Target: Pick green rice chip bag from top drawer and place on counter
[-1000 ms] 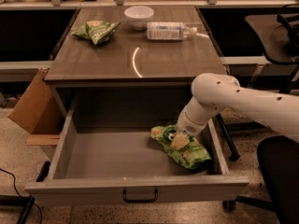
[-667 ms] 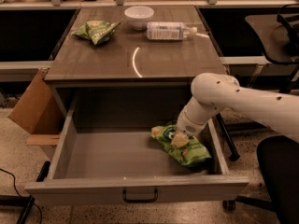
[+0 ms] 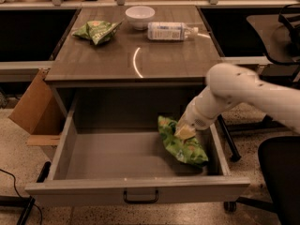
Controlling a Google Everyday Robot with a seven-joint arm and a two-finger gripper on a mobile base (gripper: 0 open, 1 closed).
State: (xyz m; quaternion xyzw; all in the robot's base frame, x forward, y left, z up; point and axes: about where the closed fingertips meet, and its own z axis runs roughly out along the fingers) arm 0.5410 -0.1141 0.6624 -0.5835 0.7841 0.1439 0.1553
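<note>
Pale two-finger gripper [image 3: 183, 132] clamped on the glossy bright-green rice chip bag [image 3: 187, 150], far end tilted up, at the right side of the open grey top drawer [image 3: 93, 191], below the front-right corner of the grey-brown wood-grain counter [image 3: 164, 60].

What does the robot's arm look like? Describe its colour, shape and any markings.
The arm is smooth white, made of thick rounded segments with a bulbous elbow, narrowing toward the wrist. A few small dark dots mark its shell; no cables show. The gripper, pale cream, is in the top drawer at the green rice chip bag.
</note>
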